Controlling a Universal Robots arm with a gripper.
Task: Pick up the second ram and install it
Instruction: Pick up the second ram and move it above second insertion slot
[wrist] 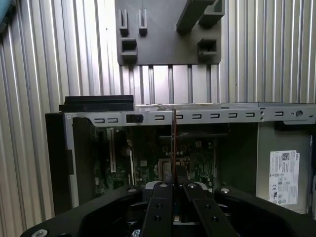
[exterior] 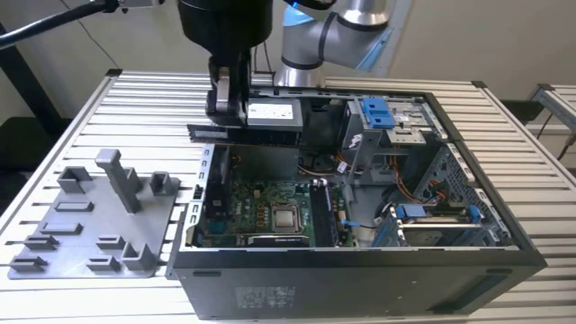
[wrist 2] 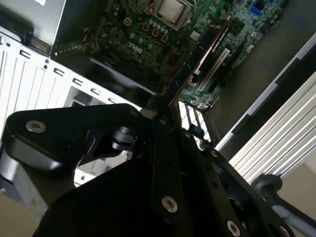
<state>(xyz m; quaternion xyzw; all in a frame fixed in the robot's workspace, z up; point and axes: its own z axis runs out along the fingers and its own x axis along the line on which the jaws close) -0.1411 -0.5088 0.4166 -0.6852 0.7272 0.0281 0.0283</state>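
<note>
The gripper (exterior: 229, 121) is clamped shut on the second ram (exterior: 261, 136). It holds the stick level above the open computer case (exterior: 360, 280), over the case wall nearest the grey holder tray (exterior: 85, 239) on the worktop (exterior: 522, 175).

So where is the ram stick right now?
The ram is in the gripper, over the case's far edge toward the exterior view's left, beside the power supply.

My hand (exterior: 228, 116) hides part of the second ram (exterior: 202, 131); edge-on in both wrist views, it shows one flat side in the exterior view.
</note>
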